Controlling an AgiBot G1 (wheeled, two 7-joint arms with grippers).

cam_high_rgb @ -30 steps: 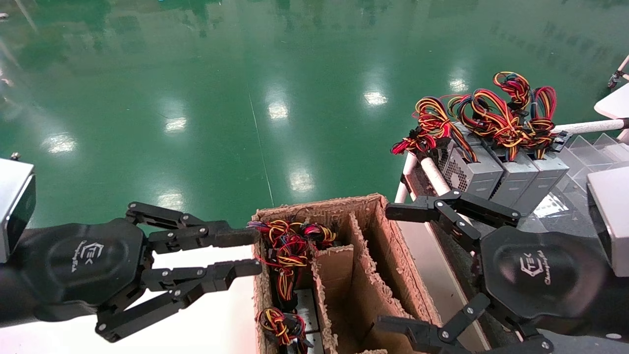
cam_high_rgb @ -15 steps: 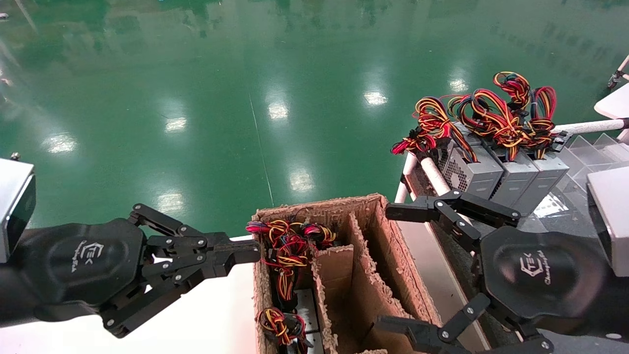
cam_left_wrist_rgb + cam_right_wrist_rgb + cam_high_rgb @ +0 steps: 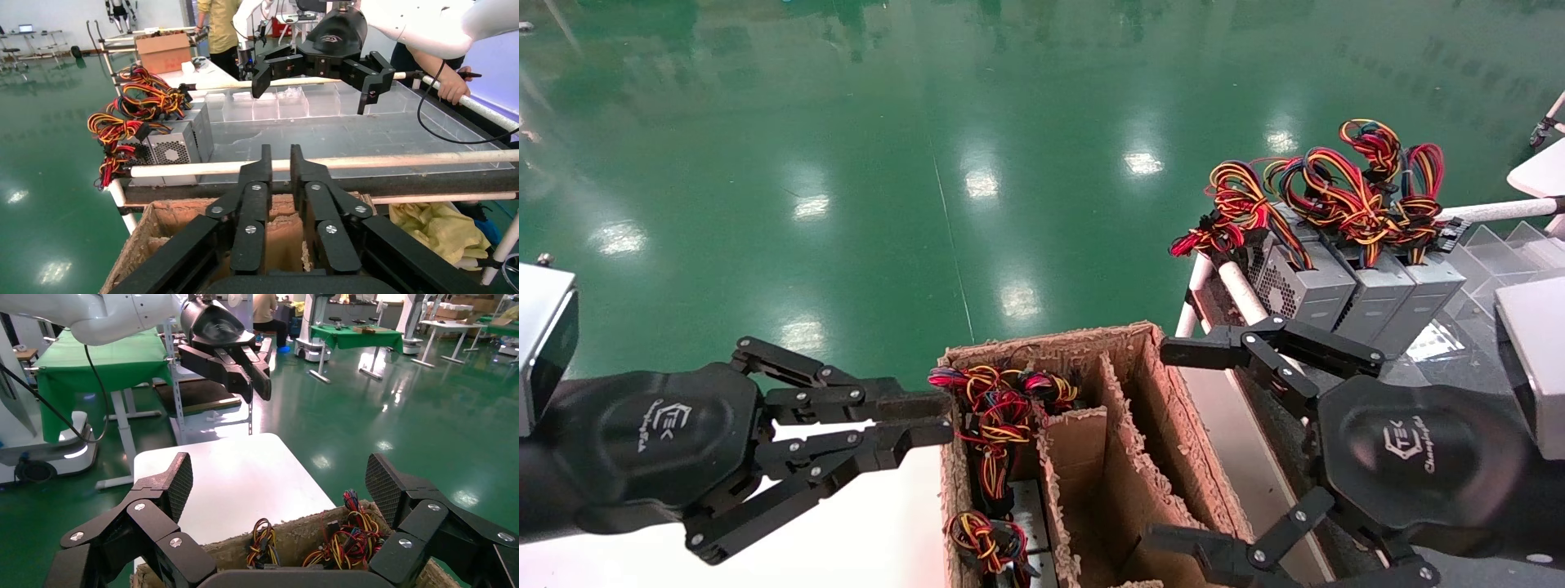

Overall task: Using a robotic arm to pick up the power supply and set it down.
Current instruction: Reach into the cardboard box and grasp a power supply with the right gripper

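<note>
At lower left of the head view, we see our left gripper (image 3: 928, 419) parted slightly again after nearly closing half a second ago.

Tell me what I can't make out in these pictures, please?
- Power supplies in the cardboard box: in the head view only wire bundles and parts of the grey bodies show; the wires and box walls hide the rest.
- Right gripper: its lower finger runs off the head view's bottom edge.
- Third power supply on the rack: its fan face is turned away behind its neighbours.
- Left gripper: its fingers stand slightly apart, holding nothing.
</note>
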